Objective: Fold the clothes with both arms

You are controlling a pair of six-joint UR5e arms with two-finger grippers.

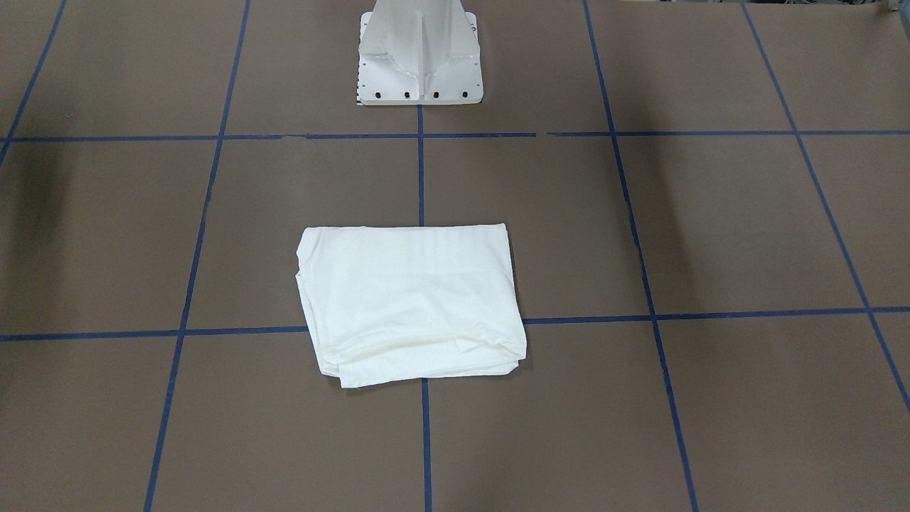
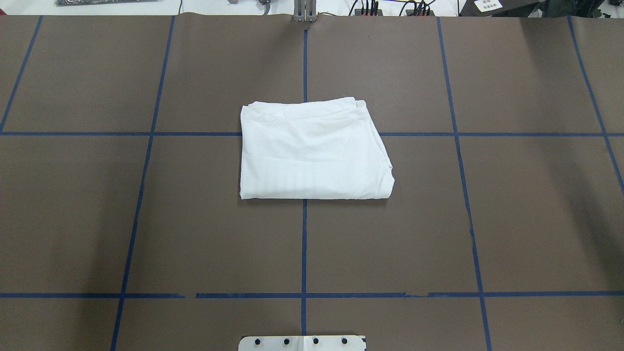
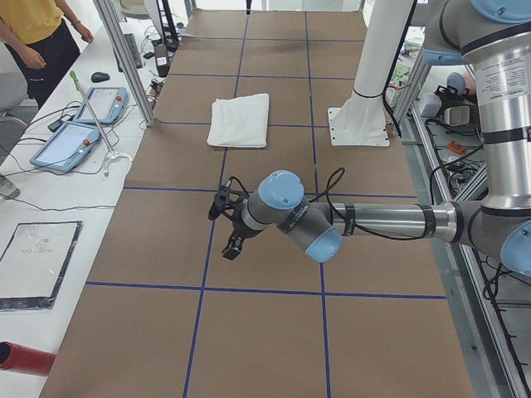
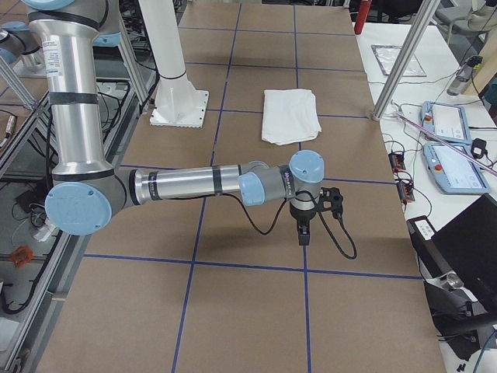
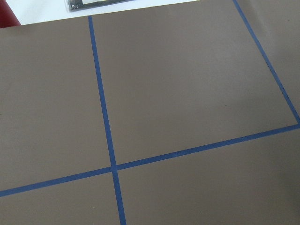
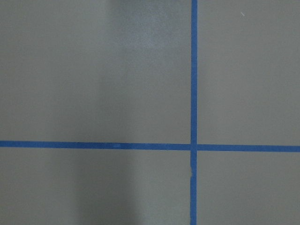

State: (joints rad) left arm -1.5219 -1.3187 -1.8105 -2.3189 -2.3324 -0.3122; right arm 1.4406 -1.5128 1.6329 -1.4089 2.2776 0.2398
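The white T-shirt (image 1: 412, 299) lies folded into a compact rectangle at the middle of the brown table, plain side up, with no text showing. It also shows in the overhead view (image 2: 312, 151) and in both side views (image 3: 239, 120) (image 4: 290, 115). My left gripper (image 3: 228, 230) hangs over bare table, well away from the shirt. My right gripper (image 4: 303, 231) does the same at the opposite end. Both show only in the side views, and both are open. Both wrist views show brown table with blue tape lines.
The white stand base (image 1: 419, 71) is at the robot's side of the table (image 2: 302, 342). Teach pendants (image 3: 83, 124) (image 4: 450, 148) lie on the white bench beyond the far edge. An operator (image 3: 33, 33) stands there. A red cylinder (image 3: 25, 358) lies off the table's corner.
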